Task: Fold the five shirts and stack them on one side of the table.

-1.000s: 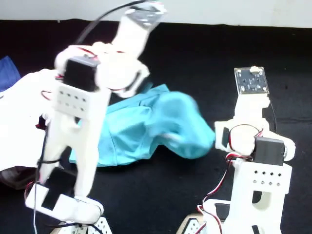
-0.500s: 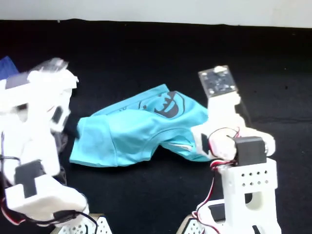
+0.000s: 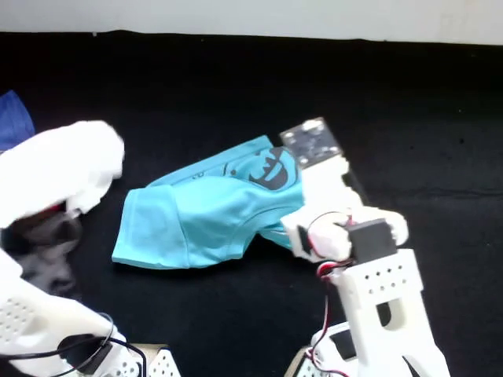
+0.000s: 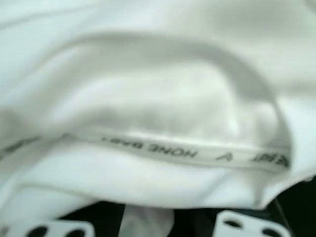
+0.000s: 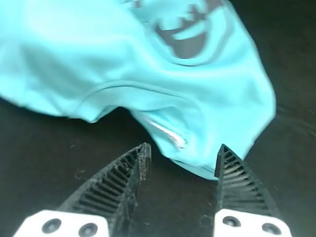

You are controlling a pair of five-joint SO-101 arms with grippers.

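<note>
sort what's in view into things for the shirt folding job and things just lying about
For the job: teal shirt, white shirt, blue shirt, dark cloth that may be a shirt, right gripper open by the teal shirt.
Just there: black table, pale wall behind.

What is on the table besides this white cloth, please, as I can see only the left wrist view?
Observer: A turquoise shirt lies bunched in the middle of the black table.
Operator: Where is the right gripper?
Observer: The right gripper is at that shirt's near edge, its fingers open above the cloth with nothing between the tips.
Operator: Is there anything else?
Observer: A dark blue cloth shows at the left edge of the high view.
</note>
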